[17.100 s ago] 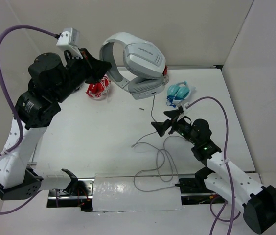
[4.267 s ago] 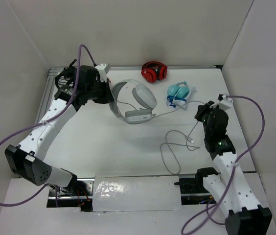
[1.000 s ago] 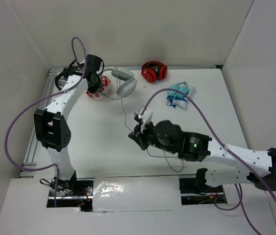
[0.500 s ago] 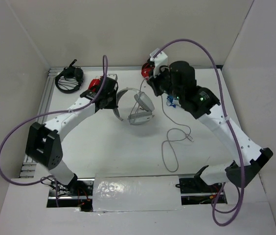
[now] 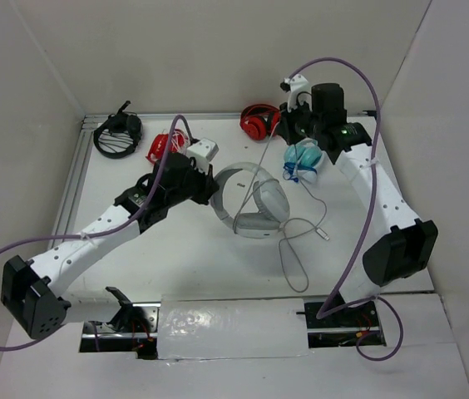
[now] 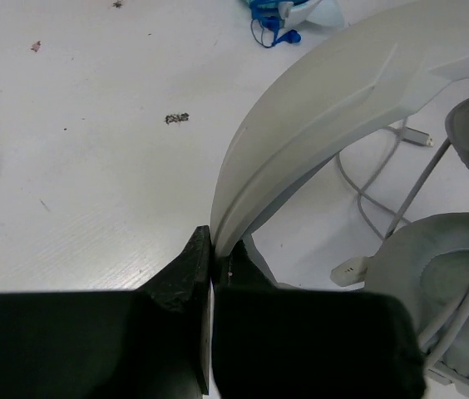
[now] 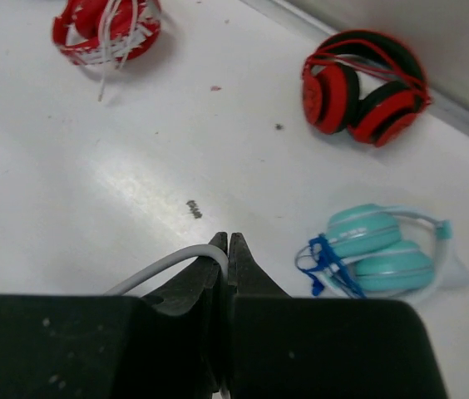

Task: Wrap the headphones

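1. Where the white table (image 5: 160, 249) lies nearest the arm bases, you see the thin grey cable (image 7: 172, 255) of the task's pair lying in loose loops, with its small plug (image 5: 324, 235) at their right end.
2. Just beyond the loops, about mid-table, are the large white over-ear headphones (image 5: 255, 199) with oval grey-padded earcups. You cannot tell whether the lower earcup rests on the table.
3. Your left gripper (image 6: 211, 249) comes in from the left. Its black fingers are pressed together on the edge of the wide white plastic headband (image 6: 326, 91), with almost no gap in the left wrist view.
4. From the headphones the cable rises to your right gripper (image 7: 228, 245), which hangs over the far right part of the table. Its jaws are pinched tight on the cable, which bends out to the left of the fingertips.
5. Just near of that gripper lie small light-blue headphones (image 5: 303, 156) with a blue cord.
6. Farther back, by the far rim, lie red-and-black headphones (image 5: 259, 123). Left of them is a red pair bound with white cord (image 7: 106, 25), and in the far left corner a black pair (image 5: 116, 137).
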{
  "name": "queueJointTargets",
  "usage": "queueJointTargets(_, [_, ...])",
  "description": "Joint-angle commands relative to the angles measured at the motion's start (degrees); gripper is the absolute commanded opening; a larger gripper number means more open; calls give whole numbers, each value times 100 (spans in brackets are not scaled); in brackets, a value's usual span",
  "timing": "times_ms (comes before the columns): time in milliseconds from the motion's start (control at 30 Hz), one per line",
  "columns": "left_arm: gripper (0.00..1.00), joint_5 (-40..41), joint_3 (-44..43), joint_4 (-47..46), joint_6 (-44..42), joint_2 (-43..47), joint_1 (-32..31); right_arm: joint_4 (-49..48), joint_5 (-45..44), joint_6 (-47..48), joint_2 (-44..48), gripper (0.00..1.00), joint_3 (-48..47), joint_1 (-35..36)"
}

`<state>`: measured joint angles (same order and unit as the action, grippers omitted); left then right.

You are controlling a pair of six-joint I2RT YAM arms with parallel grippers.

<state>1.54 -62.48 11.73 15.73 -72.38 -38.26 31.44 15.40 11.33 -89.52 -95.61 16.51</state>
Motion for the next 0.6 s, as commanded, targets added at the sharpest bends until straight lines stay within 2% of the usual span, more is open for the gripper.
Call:
queueJointTargets(0, [0,-1199,-63,-100,-421,558,-120,-1193,420,-148,22,0,359,-245])
queueJointTargets(100, [0,-1131,-80,-57,-220,786,-164,-1762,394,-603,127,0,876,-289])
queueJointTargets(133, [0,-1017,-133,-13,-123,865,-173,-2234,559,-693,319,0,1348,-315])
queueJointTargets(267, [0,-287,-501,320,184,875,-173,-3117,938,-1027,759,0,2405,-386])
queueJointTargets(433, [0,495,-1081,962,475,647,-173,-4311,833,-1493,1444,0,3505,-359])
queueJointTargets(567, [0,145,-1223,867,493,681,-173,-4322,825,-1467,1560,0,3655,-342])
